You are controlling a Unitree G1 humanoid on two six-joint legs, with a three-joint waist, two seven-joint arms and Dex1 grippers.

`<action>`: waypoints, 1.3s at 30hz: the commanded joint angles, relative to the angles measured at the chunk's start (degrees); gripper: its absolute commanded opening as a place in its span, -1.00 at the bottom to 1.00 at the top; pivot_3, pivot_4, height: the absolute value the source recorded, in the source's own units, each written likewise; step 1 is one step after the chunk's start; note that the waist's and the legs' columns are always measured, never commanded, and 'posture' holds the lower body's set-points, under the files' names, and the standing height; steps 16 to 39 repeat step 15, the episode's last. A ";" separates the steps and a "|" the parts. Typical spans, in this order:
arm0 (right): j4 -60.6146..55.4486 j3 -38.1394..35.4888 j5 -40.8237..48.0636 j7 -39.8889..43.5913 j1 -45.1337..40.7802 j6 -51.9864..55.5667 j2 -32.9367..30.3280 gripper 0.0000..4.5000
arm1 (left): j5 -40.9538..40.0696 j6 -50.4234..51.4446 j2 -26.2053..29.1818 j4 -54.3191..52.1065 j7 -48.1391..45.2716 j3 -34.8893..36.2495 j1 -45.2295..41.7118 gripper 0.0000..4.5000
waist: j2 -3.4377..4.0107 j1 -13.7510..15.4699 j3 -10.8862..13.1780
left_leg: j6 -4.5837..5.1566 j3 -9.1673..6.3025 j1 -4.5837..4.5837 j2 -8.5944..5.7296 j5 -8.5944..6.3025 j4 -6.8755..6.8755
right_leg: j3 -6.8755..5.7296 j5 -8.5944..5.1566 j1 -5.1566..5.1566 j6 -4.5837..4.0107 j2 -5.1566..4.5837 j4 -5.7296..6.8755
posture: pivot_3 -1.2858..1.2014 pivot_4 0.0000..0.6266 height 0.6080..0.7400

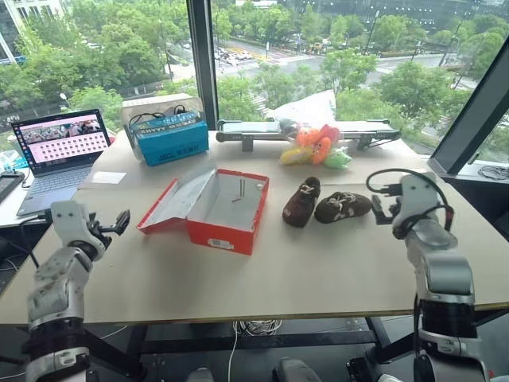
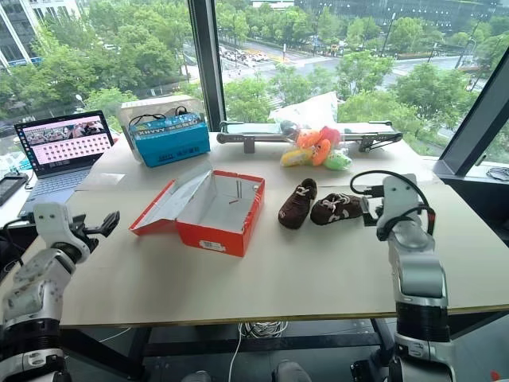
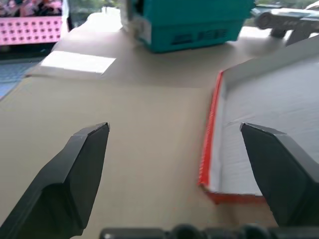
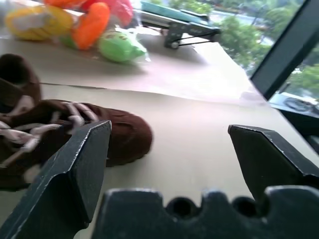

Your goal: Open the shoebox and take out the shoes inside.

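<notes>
- Broad tan tabletop (image 1: 318, 270) in plain daylight, taken here as the landmark.
- Behind its far edge, floor-to-ceiling windows onto green treetops (image 1: 111, 48) and a road with cars far below.
- Dark upright window post (image 1: 202, 60) rising behind the far edge, left of centre; a slanted dark frame (image 1: 477, 111) at the far right corner.
- At the far left corner, an open laptop (image 1: 60, 147) with a pink screen.
- Just right of the laptop, a blue box (image 1: 171, 137) with dark lettering, cables draped over it.
- Along the far edge, a long dark bar-like device (image 1: 254, 131); in front of it, orange-and-green plush toys (image 1: 314, 147) in clear wrap.
- A white paper sheet (image 1: 107, 177) lying near the laptop.
- Under the table, coiled white cable (image 1: 254, 326) on a dark floor.
</notes>
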 commanded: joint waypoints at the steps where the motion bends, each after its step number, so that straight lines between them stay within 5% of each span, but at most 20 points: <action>1: 0.56 -2.31 -1.43 -2.44 0.26 -4.54 -0.51 0.97 | 1.48 -3.74 -0.71 2.49 3.28 0.41 -1.91 1.00 | -0.02 -0.02 -0.04 | 0.00 0.00 0.00 0.00 0.00 0.00 | 0.01 0.01 0.01 0.00 0.00 0.00 | 0.03 -1.00 0.94; 5: 1.70 -1.76 -1.85 -3.02 2.20 -6.53 -0.14 0.97 | 1.18 -5.78 -1.14 5.18 2.17 -0.20 -2.76 1.00 | -0.04 -0.01 -0.08 | 0.00 -0.02 0.01 0.00 0.00 -0.02 | 0.00 0.00 0.02 -0.02 0.02 -0.01 | 0.03 -1.00 0.94; 6: 1.90 -1.62 -1.96 -3.16 2.62 -6.94 0.10 0.97 | 1.07 -6.09 -1.13 5.91 2.03 -0.19 -3.03 1.00 | -0.11 0.02 0.17 | 0.00 -0.02 -0.01 0.00 0.00 -0.03 | 0.00 0.00 0.01 -0.02 0.02 -0.03 | 0.03 -0.52 0.94; 10: 2.20 -1.17 -2.31 -3.60 3.55 -7.24 0.92 0.97 | 0.34 -8.32 -1.33 7.33 0.21 -0.06 -3.46 1.00 | -0.11 0.06 3.29 | 0.00 -0.05 0.56 -0.02 0.00 -0.19 | 0.15 -0.24 0.66 -0.47 0.09 -0.31 | 0.03 -0.52 0.94; 39: 2.48 -1.22 -2.57 -3.75 4.09 -7.49 1.25 0.97 | 0.25 -9.88 -1.67 7.99 -0.36 0.00 -3.55 1.00 | -0.06 0.13 3.52 | 0.00 -0.03 0.58 -0.03 -0.01 -0.13 | 0.28 -0.20 0.76 -0.01 0.11 -0.18 | 0.03 -0.52 0.94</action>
